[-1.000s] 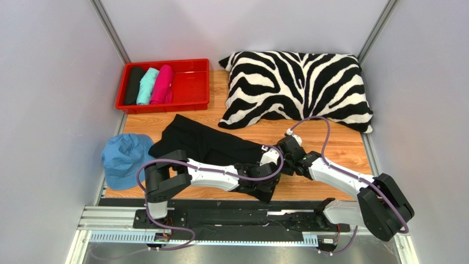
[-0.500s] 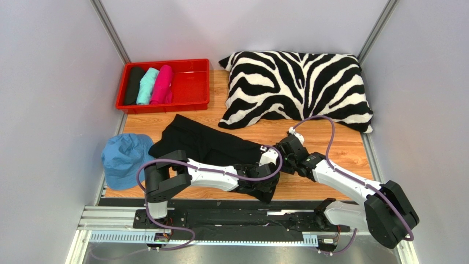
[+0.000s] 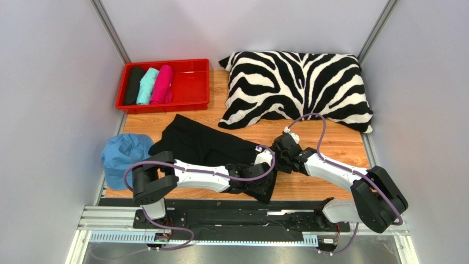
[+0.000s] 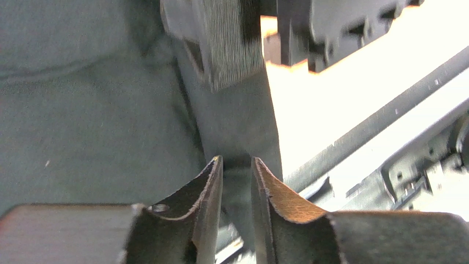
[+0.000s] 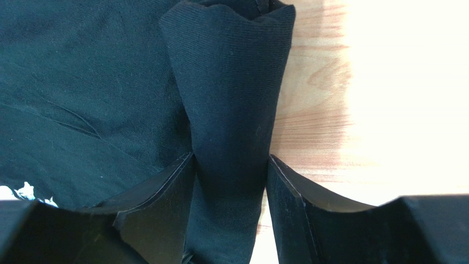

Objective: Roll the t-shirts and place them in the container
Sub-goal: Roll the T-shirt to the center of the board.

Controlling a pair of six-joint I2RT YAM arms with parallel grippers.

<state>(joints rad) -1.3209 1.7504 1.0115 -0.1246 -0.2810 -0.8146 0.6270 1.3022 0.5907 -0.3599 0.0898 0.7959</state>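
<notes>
Black cotton t-shirt point(image 3: 203, 144) lies on the wooden table point(image 3: 336, 140), stretching leftward from the jaws. The left gripper point(image 4: 235, 163) and the right gripper point(image 5: 230, 159) both have their jaws around its folded right edge, the left nearly closed, the right about half open, the left one nearer the bases.

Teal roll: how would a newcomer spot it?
Find the red tray at the far left, beside the zebra pillow. Three rolls lie side by side inside; the teal roll is the middle one, between the black roll and the pink roll.
</notes>
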